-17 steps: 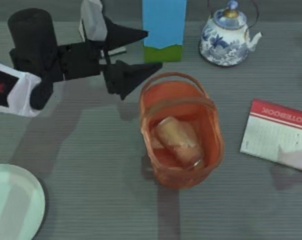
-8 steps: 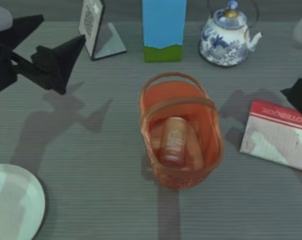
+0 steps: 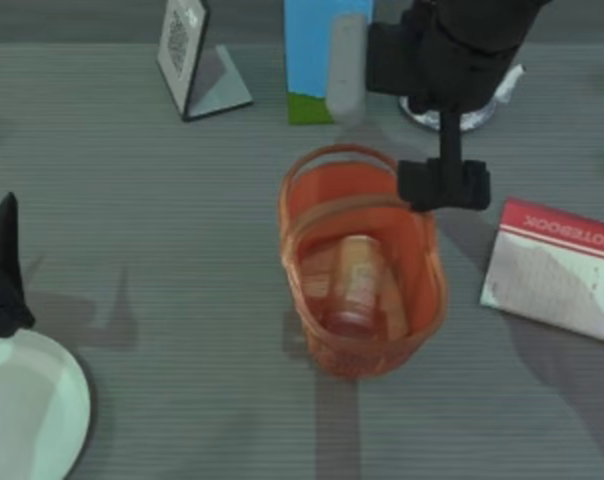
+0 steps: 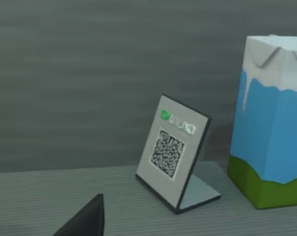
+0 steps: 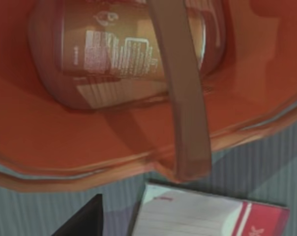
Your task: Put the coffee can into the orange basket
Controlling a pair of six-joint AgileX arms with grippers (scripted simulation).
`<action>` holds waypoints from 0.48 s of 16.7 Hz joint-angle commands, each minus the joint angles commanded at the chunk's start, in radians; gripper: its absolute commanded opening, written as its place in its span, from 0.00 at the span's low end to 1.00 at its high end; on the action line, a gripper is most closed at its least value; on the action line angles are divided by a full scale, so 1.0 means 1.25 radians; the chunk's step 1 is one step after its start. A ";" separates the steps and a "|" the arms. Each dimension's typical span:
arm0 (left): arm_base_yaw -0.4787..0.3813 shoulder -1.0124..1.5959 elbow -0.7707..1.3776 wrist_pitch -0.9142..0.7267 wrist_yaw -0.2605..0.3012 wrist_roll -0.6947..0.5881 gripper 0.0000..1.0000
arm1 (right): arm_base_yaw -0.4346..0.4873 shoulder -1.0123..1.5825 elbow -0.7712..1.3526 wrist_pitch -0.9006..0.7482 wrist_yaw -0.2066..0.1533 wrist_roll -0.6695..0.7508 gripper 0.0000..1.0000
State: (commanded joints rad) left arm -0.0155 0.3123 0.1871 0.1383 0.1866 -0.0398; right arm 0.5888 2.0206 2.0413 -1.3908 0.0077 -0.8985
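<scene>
The small tan-brown cylindrical coffee can (image 3: 354,283) lay on its side on the floor of the oval orange-red smooth-sided basket (image 3: 429,300), beneath the arched brown handle (image 3: 347,211). The right gripper (image 3: 443,185) hovered over the basket's far right rim, whether open or closed I could not tell; the left gripper (image 3: 0,268) sat far to the basket's left, beside the pale green plate (image 3: 27,410), its fingers likewise unreadable. Behind the basket: tall blue-and-green carton (image 3: 314,55), grey QR-code stand (image 3: 185,50); to its right, red-edged notebook (image 3: 552,270).

The notebook (image 3: 557,268) reads "NOTEBOOK"; the stand-up sign (image 4: 174,156) carries a QR code.
</scene>
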 joint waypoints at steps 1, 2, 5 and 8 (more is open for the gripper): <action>0.007 -0.060 -0.033 -0.025 -0.033 0.006 1.00 | 0.016 0.058 0.059 -0.038 0.000 -0.025 1.00; 0.013 -0.113 -0.063 -0.048 -0.062 0.012 1.00 | 0.031 0.108 0.111 -0.072 0.000 -0.047 1.00; 0.025 -0.220 -0.130 -0.096 -0.129 0.027 1.00 | 0.063 0.211 0.216 -0.144 -0.001 -0.094 1.00; 0.028 -0.250 -0.150 -0.111 -0.149 0.032 1.00 | 0.073 0.239 0.244 -0.164 -0.002 -0.107 1.00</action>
State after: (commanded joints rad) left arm 0.0200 0.0000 0.0000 0.0000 0.0000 0.0000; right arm 0.6798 2.3191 2.3467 -1.5959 0.0053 -1.0328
